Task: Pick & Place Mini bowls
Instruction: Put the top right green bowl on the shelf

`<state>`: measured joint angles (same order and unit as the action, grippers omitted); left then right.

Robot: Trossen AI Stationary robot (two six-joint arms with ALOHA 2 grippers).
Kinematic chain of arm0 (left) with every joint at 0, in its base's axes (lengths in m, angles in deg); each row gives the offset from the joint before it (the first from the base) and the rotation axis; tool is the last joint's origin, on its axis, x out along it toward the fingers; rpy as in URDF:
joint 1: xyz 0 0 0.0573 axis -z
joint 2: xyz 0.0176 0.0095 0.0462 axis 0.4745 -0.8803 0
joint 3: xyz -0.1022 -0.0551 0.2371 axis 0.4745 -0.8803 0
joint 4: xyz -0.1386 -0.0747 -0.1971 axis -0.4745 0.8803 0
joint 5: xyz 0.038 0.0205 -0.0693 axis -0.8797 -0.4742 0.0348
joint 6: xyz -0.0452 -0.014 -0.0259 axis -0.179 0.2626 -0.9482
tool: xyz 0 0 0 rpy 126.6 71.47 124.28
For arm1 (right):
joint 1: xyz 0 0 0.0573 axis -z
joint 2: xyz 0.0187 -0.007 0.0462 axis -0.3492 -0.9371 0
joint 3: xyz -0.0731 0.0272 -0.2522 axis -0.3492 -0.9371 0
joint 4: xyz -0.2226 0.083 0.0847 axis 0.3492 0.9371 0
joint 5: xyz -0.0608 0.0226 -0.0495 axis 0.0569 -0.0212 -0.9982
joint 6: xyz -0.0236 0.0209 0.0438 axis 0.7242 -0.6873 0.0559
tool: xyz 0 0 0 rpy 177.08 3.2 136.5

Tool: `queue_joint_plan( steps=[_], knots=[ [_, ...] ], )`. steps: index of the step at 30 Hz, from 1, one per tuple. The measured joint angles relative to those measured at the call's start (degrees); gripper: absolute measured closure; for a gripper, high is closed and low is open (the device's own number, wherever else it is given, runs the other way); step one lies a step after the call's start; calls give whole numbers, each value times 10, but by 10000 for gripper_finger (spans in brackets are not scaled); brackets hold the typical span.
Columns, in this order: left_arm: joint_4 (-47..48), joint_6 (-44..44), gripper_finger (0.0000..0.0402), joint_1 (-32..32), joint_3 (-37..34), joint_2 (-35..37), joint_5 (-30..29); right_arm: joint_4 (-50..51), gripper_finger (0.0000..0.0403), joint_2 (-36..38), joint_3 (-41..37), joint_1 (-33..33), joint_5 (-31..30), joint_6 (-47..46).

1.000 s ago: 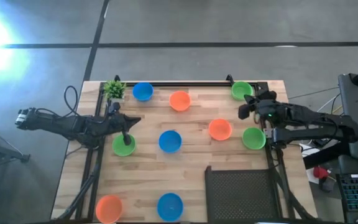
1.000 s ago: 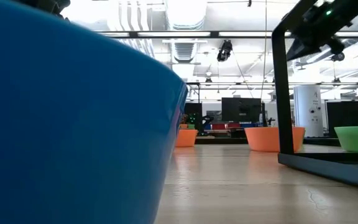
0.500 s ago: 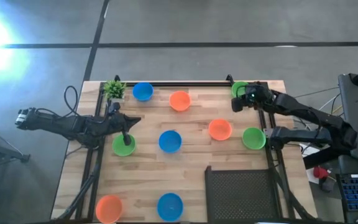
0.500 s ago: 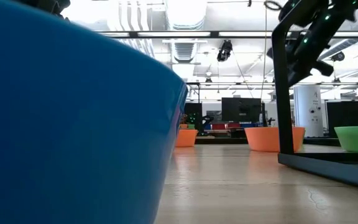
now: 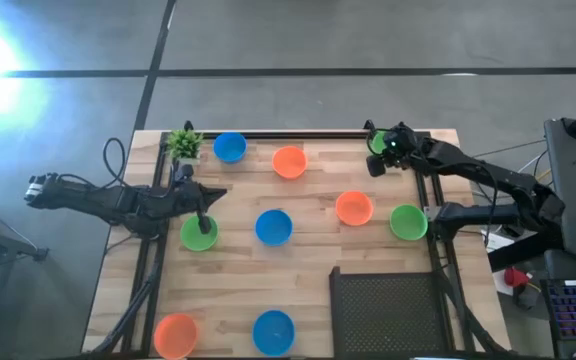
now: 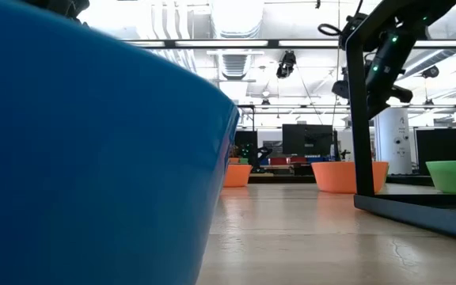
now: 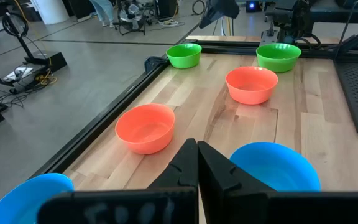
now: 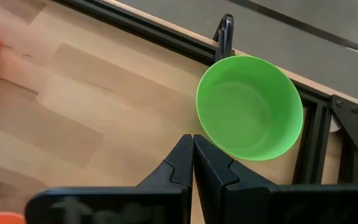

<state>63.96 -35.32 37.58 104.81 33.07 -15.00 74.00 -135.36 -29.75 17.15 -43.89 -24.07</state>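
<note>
Since the earlier frames, the right gripper (image 5: 376, 160) has dropped lower and turned beside the far-corner green bowl (image 8: 249, 107), fingers closed and empty. Left gripper (image 5: 204, 222), closed, sits over another green bowl (image 5: 199, 234). Judged progress: none gathered; mini bowls lie scattered across the bench (image 5: 308, 255). Both wrist views show the corner bowl whole.

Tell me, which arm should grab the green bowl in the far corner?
The right. Its end effector hangs just beside that green bowl, fingers together. The left end effector sits across the table at another green bowl.
</note>
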Motion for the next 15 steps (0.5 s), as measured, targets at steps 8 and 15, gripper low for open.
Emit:
queue_joint_plan(
  steps=[8,15],
  knots=[
    [0,0,401,0,0,0,0,-3,393,-45,11,0,-1,-13],
    [0,0,401,0,0,0,2,-6,348,-77,27,1,-3,-15]
  ],
)
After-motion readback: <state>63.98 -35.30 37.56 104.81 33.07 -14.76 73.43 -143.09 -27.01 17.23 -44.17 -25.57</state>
